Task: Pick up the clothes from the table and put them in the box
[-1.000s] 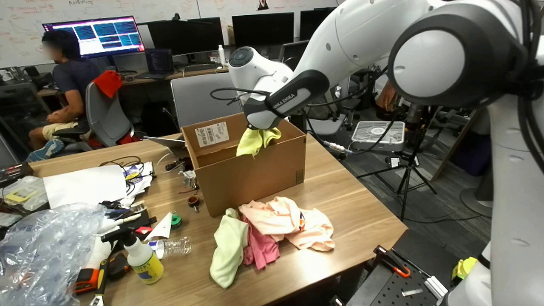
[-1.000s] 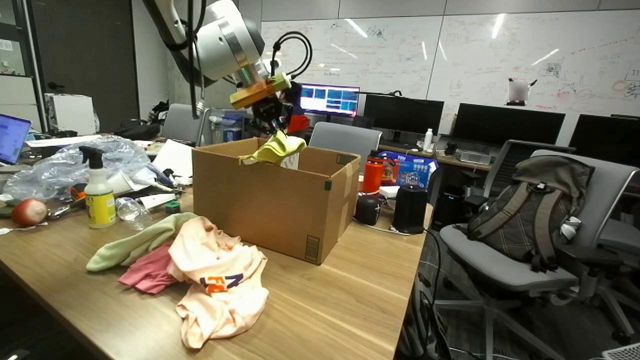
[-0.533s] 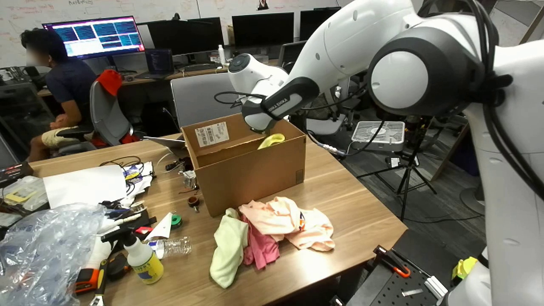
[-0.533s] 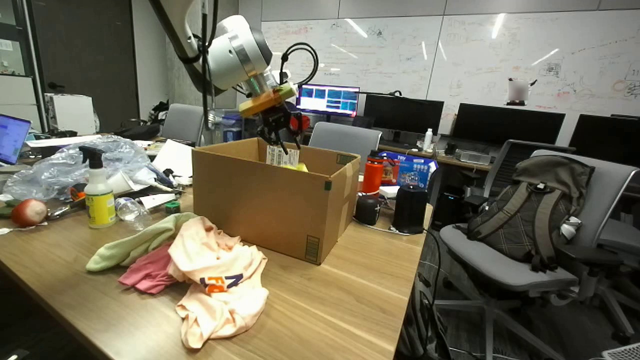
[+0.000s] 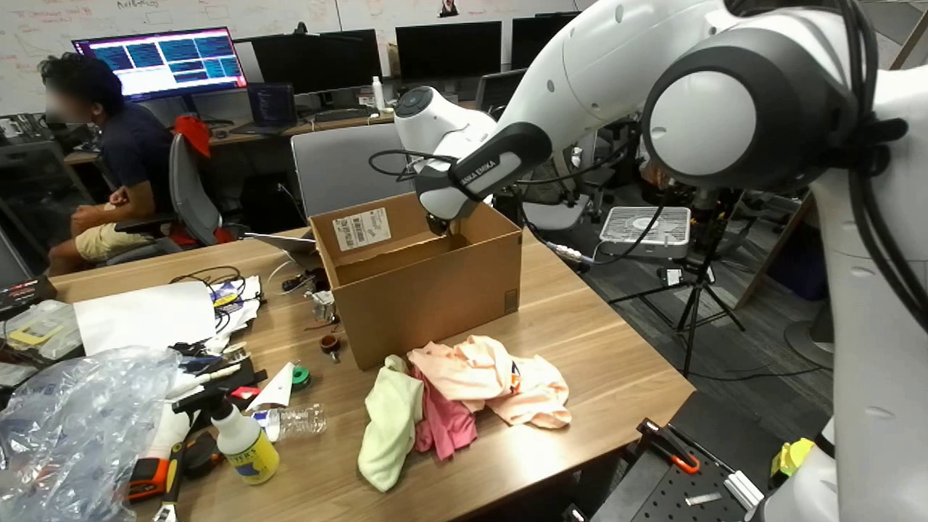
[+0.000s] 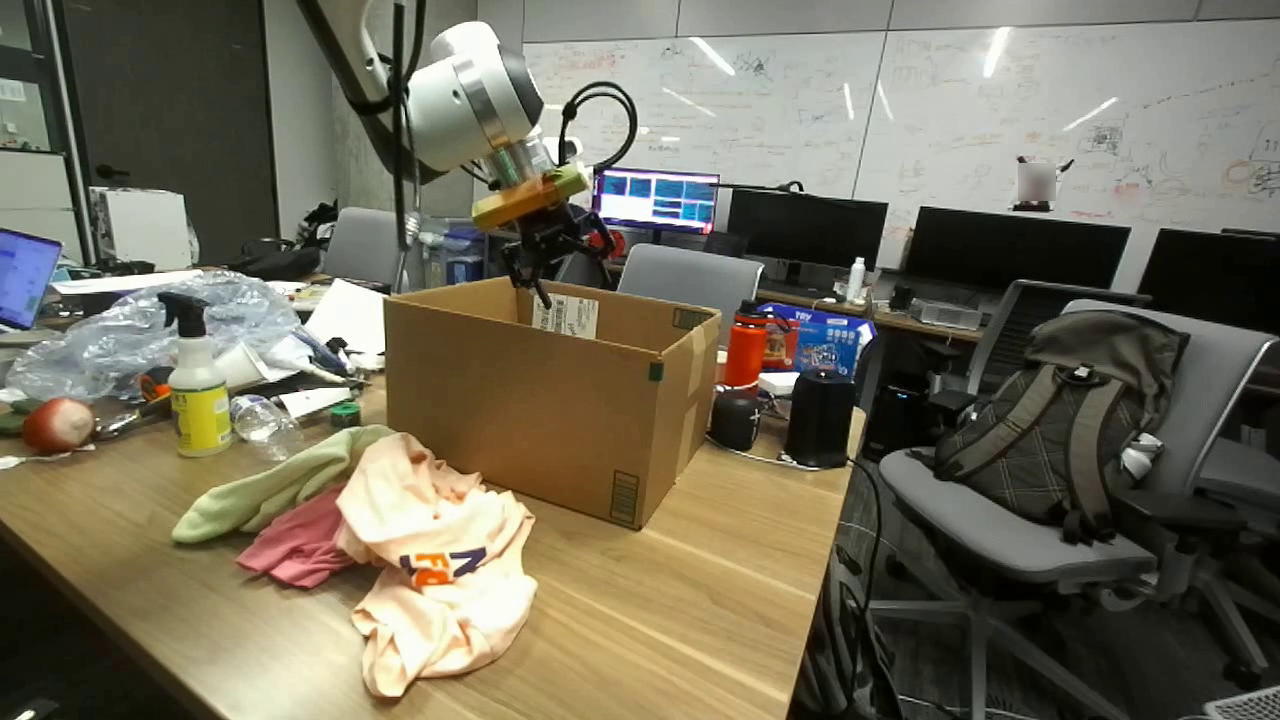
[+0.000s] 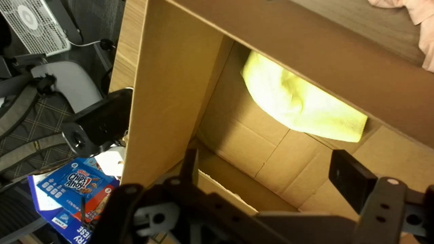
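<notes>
Gripper (image 7: 270,171): right over the box (image 5: 428,312), and look at those jaws, spread wide apart!
Yellow garment (image 7: 298,101): in the box, lying on its floor, close to the long wall facing the worktop (image 5: 616,362)'s robot-side edge and partly hidden by that wall.
Box: standing upright on the worktop, near the side edge.
Robot-side edge: between it and the box, three more garments bunch together. The peach garment (image 5: 493,377), printed letters showing, lies over the pink garment (image 5: 444,424) and nearest the corner; the pale green garment (image 5: 389,428) touches the pink one, farthest from that corner.
Spray bottle (image 5: 246,446): upright, farther along the worktop, a clear plastic bottle (image 5: 301,420) on its side just beside it.
Side edge: and here, past the box, stand a red flask (image 6: 745,352) and a black cylinder (image 6: 822,420).
</notes>
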